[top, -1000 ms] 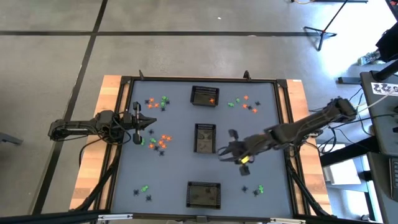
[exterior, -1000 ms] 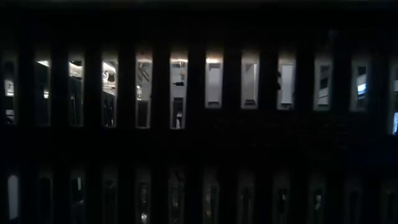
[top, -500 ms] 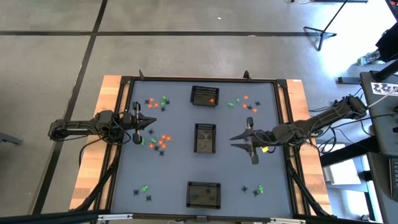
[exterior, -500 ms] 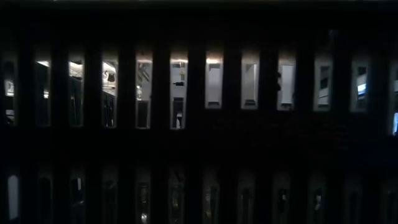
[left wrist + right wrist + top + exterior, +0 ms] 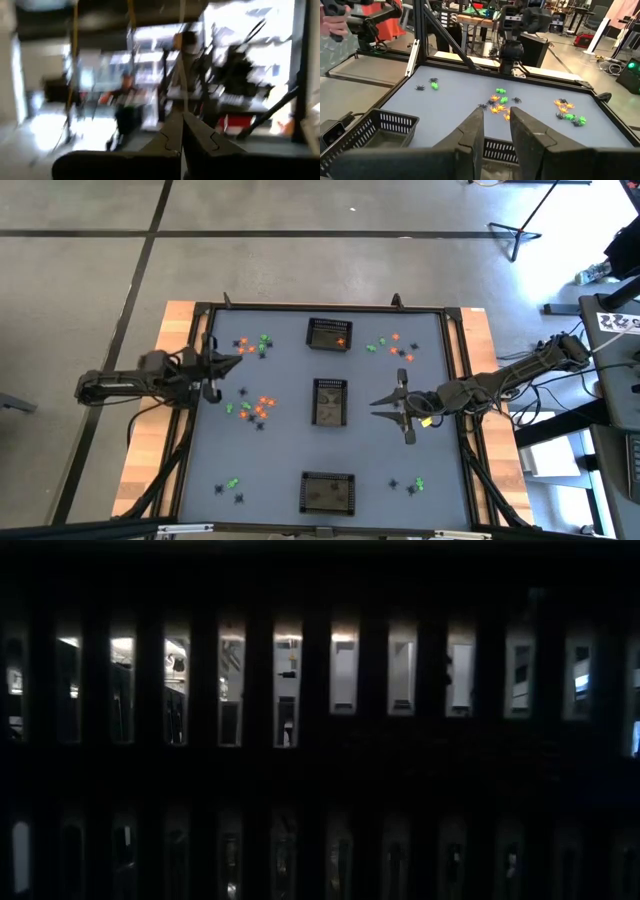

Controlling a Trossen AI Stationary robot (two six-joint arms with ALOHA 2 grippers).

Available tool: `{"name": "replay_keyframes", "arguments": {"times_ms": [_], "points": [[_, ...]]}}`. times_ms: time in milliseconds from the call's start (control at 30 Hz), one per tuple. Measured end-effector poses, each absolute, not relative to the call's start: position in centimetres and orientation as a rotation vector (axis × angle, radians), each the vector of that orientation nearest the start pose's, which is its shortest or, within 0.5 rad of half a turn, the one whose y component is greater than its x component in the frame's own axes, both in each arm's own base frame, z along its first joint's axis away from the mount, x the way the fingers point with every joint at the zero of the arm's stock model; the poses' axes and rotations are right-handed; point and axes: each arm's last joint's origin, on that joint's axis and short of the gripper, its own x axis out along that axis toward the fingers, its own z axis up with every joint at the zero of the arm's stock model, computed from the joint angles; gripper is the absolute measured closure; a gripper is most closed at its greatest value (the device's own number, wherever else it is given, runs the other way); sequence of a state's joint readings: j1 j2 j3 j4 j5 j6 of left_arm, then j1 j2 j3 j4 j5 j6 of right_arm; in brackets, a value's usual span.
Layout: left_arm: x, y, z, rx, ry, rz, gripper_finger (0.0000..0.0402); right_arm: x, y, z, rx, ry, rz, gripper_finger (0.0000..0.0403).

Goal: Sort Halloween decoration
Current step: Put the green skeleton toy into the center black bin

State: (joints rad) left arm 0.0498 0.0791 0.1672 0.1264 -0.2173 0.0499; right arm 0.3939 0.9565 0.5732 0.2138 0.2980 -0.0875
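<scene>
Right gripper hangs over the right half of the tabletop, between the middle basket and the right edge, with its two fingers slightly apart and nothing between them. In the right wrist view the same fingers show a clear gap, and past them lies the blue-grey surface with the trinkets. Left gripper is at the left edge of the tabletop, a little toward the far side; in the left wrist view its fingers meet in one point, so it is closed, and I see nothing held in it.

The Halloween decoration lies in small groups on the tabletop. One group of orange, green and black pieces is near the far left corner, just beside the left gripper. A second group, mostly orange, lies left of the middle basket. A third group is near the far right corner, beyond the right gripper. Few green and black pieces are near the near left corner, and a few more near the near right corner.

Three black mesh baskets stand in a line down the middle: the far basket has an orange piece inside, the near basket stands at the near edge.

The low view is almost all dark.
</scene>
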Motion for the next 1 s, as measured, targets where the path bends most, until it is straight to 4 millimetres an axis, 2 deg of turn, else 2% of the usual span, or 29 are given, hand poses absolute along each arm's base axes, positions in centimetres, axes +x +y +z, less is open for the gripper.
{"name": "replay_keyframes", "arguments": {"times_ms": [167, 333, 467, 567, 767, 867, 1000], "points": [[10.3, 1.3, 24.7, -0.080, 0.029, 0.332, 0.0401, 20.1, 6.8, 26.7, -0.141, 0.157, 0.074, 0.0311], [13.1, 1.4, 26.0, -0.193, 0.391, 0.374, 0.0401, 20.2, 6.3, 26.6, -0.118, 0.168, 0.052, 0.0311], [15.2, 1.5, 25.5, -0.280, 0.765, 0.433, 0.0401, 20.2, 6.4, 26.6, -0.112, 0.167, 0.055, 0.0311], [16.5, 1.3, 24.5, -0.356, 0.979, 0.436, 0.0401, 20.2, 6.4, 26.6, -0.108, 0.170, 0.055, 0.0311], [18.4, 0.9, 22.2, -0.506, 1.155, 0.360, 0.0401, 20.1, 6.4, 26.4, -0.099, 0.192, 0.054, 0.0311], [18.8, 0.8, 21.6, -0.532, 1.199, 0.337, 0.0401, 20.1, 6.4, 26.4, -0.095, 0.192, 0.054, 0.0311], [18.6, 0.9, 21.3, -0.540, 1.233, 0.407, 0.0401, 20.1, 6.4, 26.3, -0.097, 0.197, 0.054, 0.0311]]}}
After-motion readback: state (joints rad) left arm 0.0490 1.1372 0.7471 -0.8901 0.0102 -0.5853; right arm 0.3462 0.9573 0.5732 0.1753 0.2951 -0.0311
